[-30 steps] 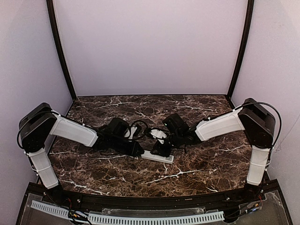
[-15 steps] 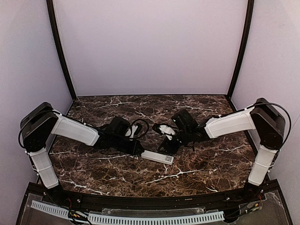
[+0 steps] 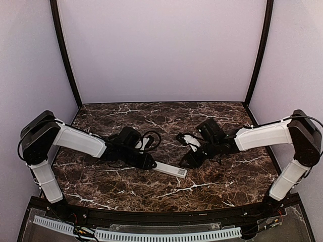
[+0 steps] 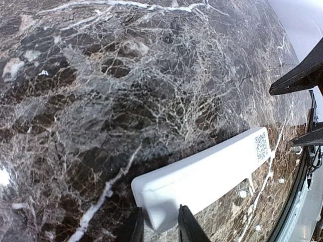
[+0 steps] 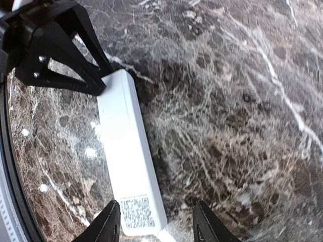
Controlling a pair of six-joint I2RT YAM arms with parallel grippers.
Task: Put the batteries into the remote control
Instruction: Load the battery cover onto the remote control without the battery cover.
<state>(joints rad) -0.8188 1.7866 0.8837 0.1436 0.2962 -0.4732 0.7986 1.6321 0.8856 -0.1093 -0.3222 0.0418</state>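
Your remote control [image 3: 169, 168] is lying flat on the marble table [image 3: 217, 186], QR-sticker side up, right between your two arms. Left gripper [image 4: 160, 229] has a finger on each side of the plain end, but honestly can't tell if it's actually squeezing. Right gripper [image 5: 157, 224] is spread wide over the sticker end, which sits much closer to one finger.

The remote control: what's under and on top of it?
Under the remote control, the marble table. On top, a QR-code label near one end. Its downward face is hidden.
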